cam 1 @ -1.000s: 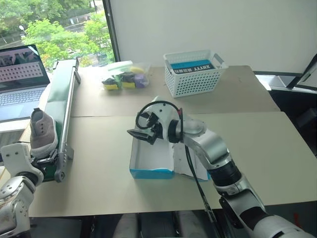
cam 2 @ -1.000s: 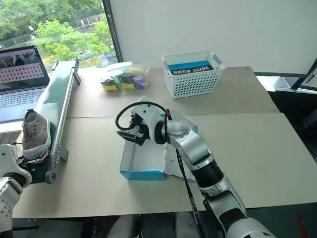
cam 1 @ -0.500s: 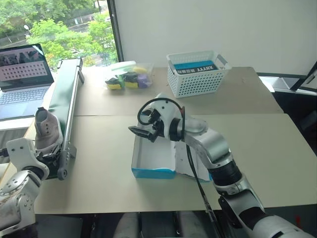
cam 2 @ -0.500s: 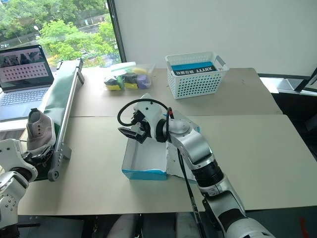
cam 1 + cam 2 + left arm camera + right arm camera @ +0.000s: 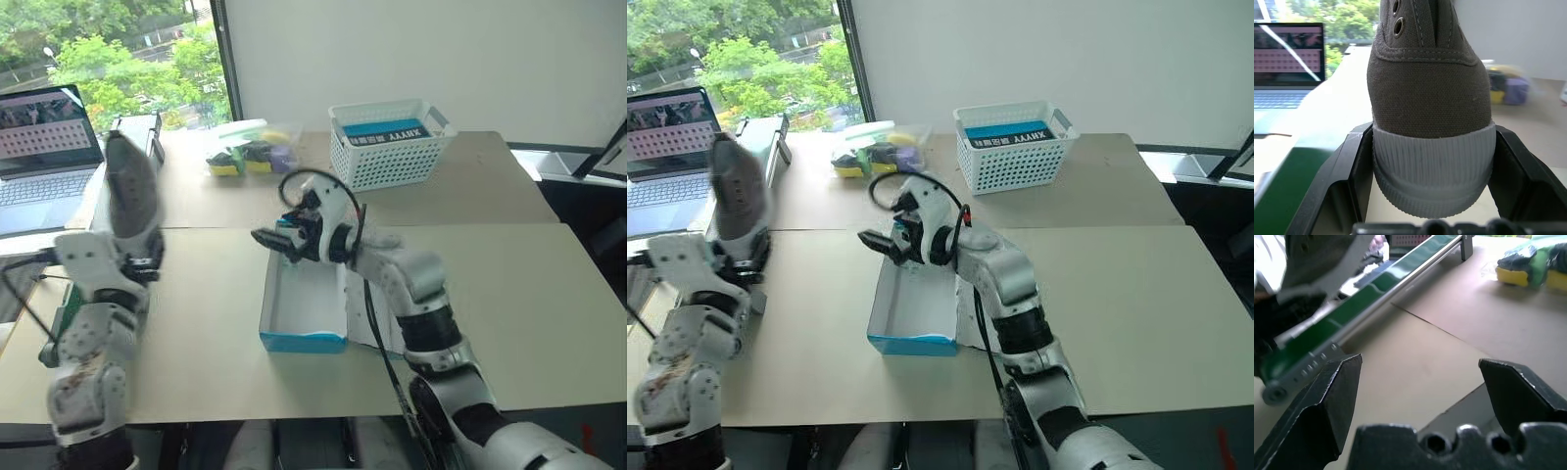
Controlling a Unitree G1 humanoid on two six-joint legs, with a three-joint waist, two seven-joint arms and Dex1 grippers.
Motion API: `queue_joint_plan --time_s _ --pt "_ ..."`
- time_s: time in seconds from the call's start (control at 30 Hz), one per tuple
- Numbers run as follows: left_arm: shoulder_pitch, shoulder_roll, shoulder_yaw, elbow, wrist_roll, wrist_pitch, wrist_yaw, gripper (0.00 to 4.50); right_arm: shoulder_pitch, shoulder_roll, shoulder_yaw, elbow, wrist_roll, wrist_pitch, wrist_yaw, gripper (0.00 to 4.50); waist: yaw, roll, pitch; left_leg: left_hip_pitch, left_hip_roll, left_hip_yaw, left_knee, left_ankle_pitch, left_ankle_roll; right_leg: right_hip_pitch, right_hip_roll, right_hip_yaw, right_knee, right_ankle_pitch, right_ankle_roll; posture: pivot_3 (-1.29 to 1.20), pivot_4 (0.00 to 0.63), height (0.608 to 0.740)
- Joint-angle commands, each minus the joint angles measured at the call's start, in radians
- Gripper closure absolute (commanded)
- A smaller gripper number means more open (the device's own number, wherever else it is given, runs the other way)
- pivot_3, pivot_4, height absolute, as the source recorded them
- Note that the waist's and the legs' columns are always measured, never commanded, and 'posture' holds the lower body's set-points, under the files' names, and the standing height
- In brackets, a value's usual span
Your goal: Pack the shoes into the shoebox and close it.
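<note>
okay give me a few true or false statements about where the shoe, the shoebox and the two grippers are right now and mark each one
1. The left gripper is clamped on the heel of a grey shoe. True.
2. The shoe lies inside the shoebox. False: it is held up off the table, left of the box, and the box looks empty.
3. The right gripper is open and holds nothing. True.
4. The right gripper hangs over the white basket. False: it hovers at the far end of the shoebox.
5. The shoebox is closed. False: its white inside shows.
</note>
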Motion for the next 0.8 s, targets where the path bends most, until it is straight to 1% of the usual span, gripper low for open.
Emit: queue_joint_plan --time_s 0.03,0.13,0.23,0.4,0.5,0.63,0.67,0.7,0.8 --pt "-0.008 -0.015 -0.080 -0.090 -0.031 0.009 -0.035 1.61 -0.098 0.074 -0.215 0.093 0.191 0.191 -0.077 0.00 0.003 0.000 0.000 0.000 0.000 0.000 0.000 0.000 0.000 0.000 0.000 -0.001 0.000 0.000 0.000 0.00 0.150 0.739" --pt "-0.018 -0.042 -0.142 -0.127 -0.064 0.041 -0.044 1.61 -0.131 0.078 -0.268 0.135 0.258 0.262 -0.111 0.00 -0.003 0.000 0.000 -0.002 0.000 0.000 0.000 0.000 0.000 -0.001 0.000 -0.001 -0.001 0.000 0.000 0.00 0.150 0.739" --pt "-0.032 -0.057 -0.179 -0.151 -0.091 0.068 -0.050 1.61 -0.145 0.081 -0.296 0.150 0.294 0.271 -0.147 0.00 -0.012 0.000 0.000 -0.003 0.000 0.001 0.000 0.000 0.000 -0.002 0.001 0.000 -0.001 0.000 0.000 0.00 0.150 0.739" --pt "-0.054 -0.069 -0.209 -0.159 -0.137 0.104 -0.062 1.61 -0.156 0.094 -0.319 0.158 0.348 0.254 -0.193 0.00 -0.015 0.000 0.000 -0.001 0.001 0.001 0.000 0.000 0.000 0.000 0.003 0.000 -0.001 0.000 0.000 0.00 0.150 0.739" --pt "-0.060 -0.065 -0.231 -0.160 -0.145 0.118 -0.071 1.61 -0.162 0.099 -0.337 0.162 0.381 0.222 -0.227 0.00 -0.013 0.000 0.000 -0.002 0.001 0.000 0.000 0.000 0.000 0.000 0.003 0.000 -0.001 0.000 0.001 0.00 0.150 0.739" --pt "-0.062 -0.059 -0.232 -0.151 -0.141 0.124 -0.074 1.61 -0.160 0.085 -0.336 0.166 0.398 0.175 -0.253 0.00 -0.014 0.000 0.000 -0.003 0.001 0.000 0.000 0.000 0.000 0.000 0.003 0.000 -0.002 0.000 0.001 0.00 0.150 0.739" --pt "-0.064 -0.058 -0.229 -0.149 -0.141 0.124 -0.074 1.62 -0.158 0.083 -0.335 0.165 0.402 0.169 -0.255 0.54 -0.014 0.000 0.000 -0.002 0.001 0.000 0.000 0.000 0.000 -0.001 0.003 0.000 -0.002 0.000 0.001 0.00 0.150 0.739" --pt "-0.066 -0.058 -0.227 -0.146 -0.141 0.125 -0.075 1.62 -0.157 0.082 -0.334 0.164 0.407 0.164 -0.259 0.65 -0.014 0.000 0.000 -0.002 0.001 0.000 0.000 0.000 0.000 -0.001 0.004 0.000 -0.001 0.000 0.001 0.00 0.150 0.739" --pt "-0.075 -0.059 -0.214 -0.137 -0.137 0.124 -0.069 1.62 -0.150 0.078 -0.327 0.152 0.425 0.150 -0.266 1.68 -0.013 0.000 0.000 -0.002 0.001 0.000 0.000 0.000 0.000 0.000 0.004 0.000 -0.001 0.000 0.001 0.00 0.150 0.739"
